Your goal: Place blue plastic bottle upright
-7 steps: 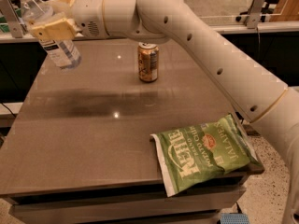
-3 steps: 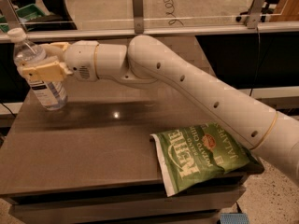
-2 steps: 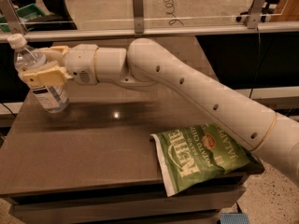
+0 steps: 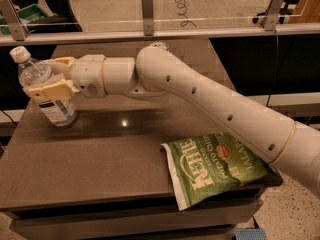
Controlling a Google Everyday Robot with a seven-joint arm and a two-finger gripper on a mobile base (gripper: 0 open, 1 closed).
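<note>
The blue plastic bottle [image 4: 47, 91] is clear and pale bluish with a white cap and a white label. It stands nearly upright, leaning slightly left, with its base on the table's far left edge. My gripper [image 4: 54, 78] reaches in from the right, its yellowish fingers [image 4: 50, 90] closed around the bottle's middle. My white arm [image 4: 200, 104] stretches across the table from the lower right. The orange drink can is hidden behind the arm.
A green Kettle chip bag [image 4: 215, 166] lies at the front right of the brown table [image 4: 90, 169]. A glass barrier with metal posts [image 4: 146, 6] runs behind the table. The table's left edge is right beside the bottle.
The bottle has come down from a tilted hold in the air to the table's left side and stands closer to upright. The gripper has stayed shut on it.
</note>
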